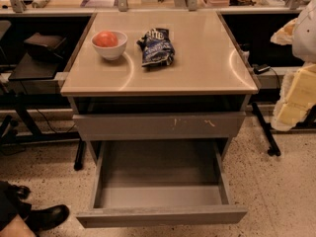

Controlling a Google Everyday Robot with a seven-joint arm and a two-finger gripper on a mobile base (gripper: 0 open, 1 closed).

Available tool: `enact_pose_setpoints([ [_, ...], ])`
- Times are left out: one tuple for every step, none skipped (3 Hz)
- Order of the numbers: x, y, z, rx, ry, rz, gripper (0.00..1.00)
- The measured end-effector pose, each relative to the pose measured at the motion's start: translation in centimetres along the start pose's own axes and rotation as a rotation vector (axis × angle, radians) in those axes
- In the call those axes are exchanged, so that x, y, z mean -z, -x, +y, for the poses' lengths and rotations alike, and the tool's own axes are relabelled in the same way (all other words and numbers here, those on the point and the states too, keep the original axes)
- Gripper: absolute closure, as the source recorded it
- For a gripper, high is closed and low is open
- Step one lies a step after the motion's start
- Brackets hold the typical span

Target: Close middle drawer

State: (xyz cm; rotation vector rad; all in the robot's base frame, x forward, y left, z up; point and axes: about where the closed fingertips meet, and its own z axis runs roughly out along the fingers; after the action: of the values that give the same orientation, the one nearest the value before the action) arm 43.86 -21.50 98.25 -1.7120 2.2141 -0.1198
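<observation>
The middle drawer (160, 215) is pulled far out toward me from the grey cabinet. Its plain flat front faces me at the bottom of the view. Its grey box interior (158, 174) holds nothing. My gripper (292, 105) is part of the white and pale yellow arm at the right edge. It sits to the right of the cabinet, higher than the countertop, apart from the drawer.
Above the open drawer is a grey drawer front with small yellowish scratch marks (158, 126). On the beige countertop (197, 68) stand a white bowl with a red-orange fruit (109, 44) and a dark chip bag (156, 47). A person's black shoe (47, 216) is at bottom left.
</observation>
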Motion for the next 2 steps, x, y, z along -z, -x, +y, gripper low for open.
enact_pose_setpoints([
  [0.0, 0.0, 0.0, 0.000, 0.000, 0.000, 0.00],
  [-1.0, 0.0, 0.6, 0.001, 0.000, -0.009, 0.00],
])
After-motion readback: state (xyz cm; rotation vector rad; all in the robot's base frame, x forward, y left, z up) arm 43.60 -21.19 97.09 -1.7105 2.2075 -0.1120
